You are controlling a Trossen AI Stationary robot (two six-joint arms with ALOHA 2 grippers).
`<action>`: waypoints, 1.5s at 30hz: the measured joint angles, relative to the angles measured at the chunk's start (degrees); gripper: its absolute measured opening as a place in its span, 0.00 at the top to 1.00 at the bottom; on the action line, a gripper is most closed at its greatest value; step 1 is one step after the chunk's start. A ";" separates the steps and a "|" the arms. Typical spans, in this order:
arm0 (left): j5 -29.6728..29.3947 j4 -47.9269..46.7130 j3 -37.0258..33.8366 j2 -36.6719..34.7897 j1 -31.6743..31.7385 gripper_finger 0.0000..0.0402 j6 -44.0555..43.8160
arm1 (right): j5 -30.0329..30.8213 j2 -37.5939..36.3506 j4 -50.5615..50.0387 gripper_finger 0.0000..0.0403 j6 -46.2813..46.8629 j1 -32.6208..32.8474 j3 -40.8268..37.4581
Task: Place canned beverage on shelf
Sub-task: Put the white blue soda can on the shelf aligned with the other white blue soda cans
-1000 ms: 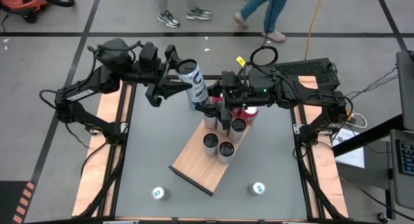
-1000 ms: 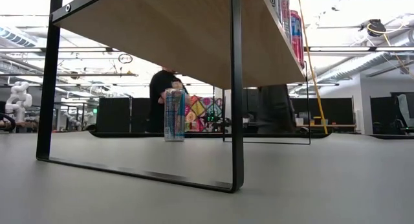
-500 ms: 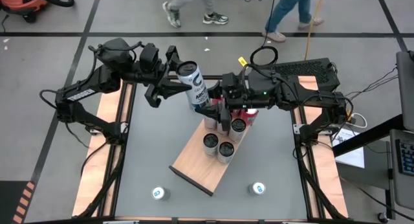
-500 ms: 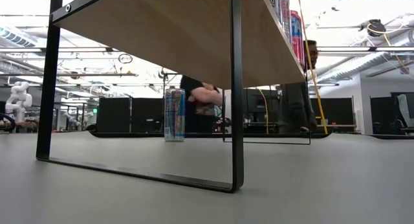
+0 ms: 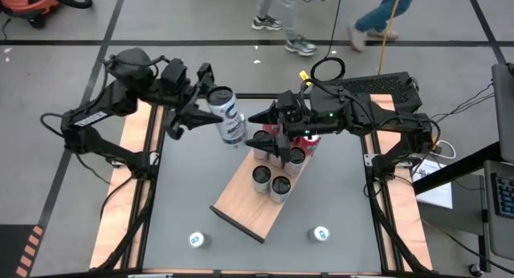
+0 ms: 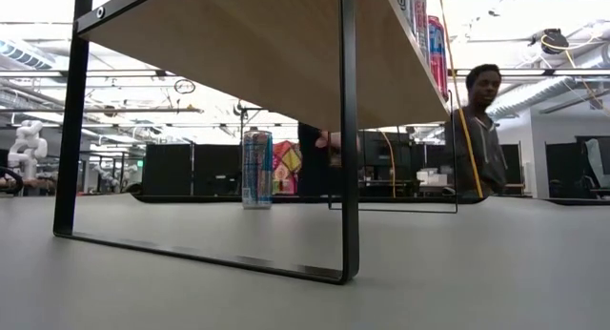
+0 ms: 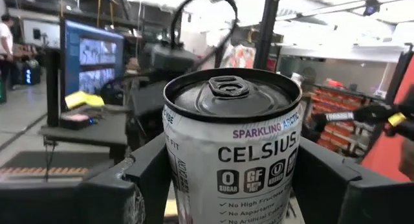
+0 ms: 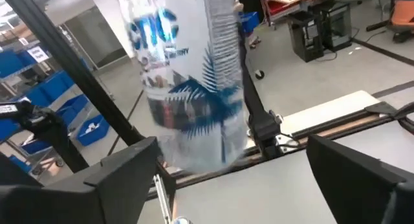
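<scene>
Now the left gripper [image 5: 210, 111] clamps the Celsius can [image 5: 226, 115], tilted, just beside the shelf [image 5: 241, 202] at its far end; the right gripper [image 5: 269, 127], jaws wide and empty, hovers over that end. The left arm is nearer.

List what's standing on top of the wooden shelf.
On the shelf, upright cans show: at least four silver-topped and a red one. The open right gripper covers the far end, so any others there are hidden.
</scene>
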 joint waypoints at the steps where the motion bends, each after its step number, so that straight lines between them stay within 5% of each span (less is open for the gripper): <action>1: 0.02 -1.41 0.00 -0.70 0.00 0.38 0.39 | 0.08 -0.33 -0.09 0.09 -0.07 0.12 0.00; 15: -0.78 -14.81 -6.34 -8.56 -0.81 0.38 5.95 | 5.03 -3.25 -6.64 0.09 1.62 5.70 0.02; 28: -2.27 3.81 -32.13 -16.24 -1.81 0.38 4.34 | 9.35 -5.62 -6.89 0.09 4.28 10.64 -0.02; 37: -2.01 4.54 -33.27 -13.90 -4.96 0.38 6.62 | 16.28 -8.04 -7.03 0.09 -2.97 10.98 -0.02; 45: -2.84 3.61 -33.27 -12.87 -6.19 0.38 7.09 | 16.50 -8.45 -6.99 0.09 -5.09 10.98 -0.02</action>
